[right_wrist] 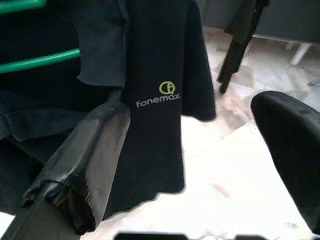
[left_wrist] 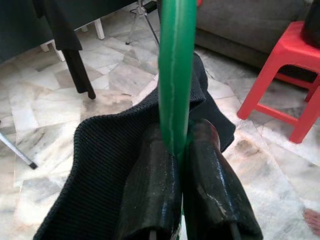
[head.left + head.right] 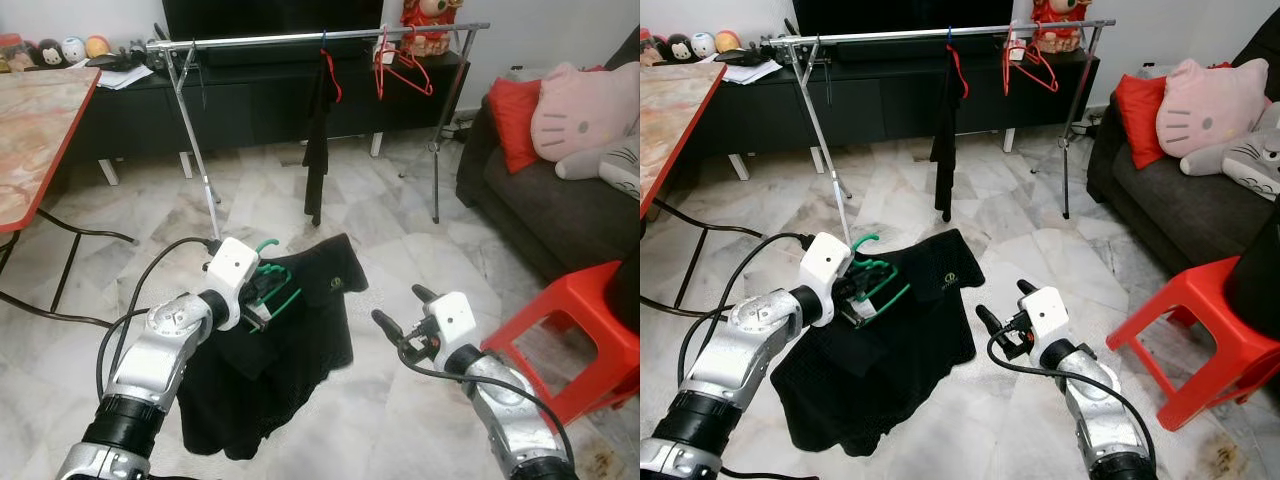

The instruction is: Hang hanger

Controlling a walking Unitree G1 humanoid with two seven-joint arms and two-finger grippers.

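My left gripper (image 3: 262, 297) is shut on a green hanger (image 3: 277, 283) that carries a black shirt (image 3: 290, 350), held low in front of me; the shirt droops toward the floor. In the left wrist view the green hanger bar (image 2: 175, 70) is pinched between the two black fingers (image 2: 150, 200). My right gripper (image 3: 400, 312) is open, just right of the shirt, with nothing between its fingers (image 1: 85, 170). The shirt's logo (image 1: 159, 100) faces the right wrist camera. Farther ahead stands a metal clothes rail (image 3: 320, 38) with a black garment (image 3: 318, 140) and red hangers (image 3: 400, 62) on it.
A red plastic stool (image 3: 580, 330) stands at my right, beside a dark sofa (image 3: 560, 210) with cushions. A marble-topped table (image 3: 35, 130) is at the left, with black metal legs on the floor. A black TV cabinet (image 3: 250, 100) runs behind the rail.
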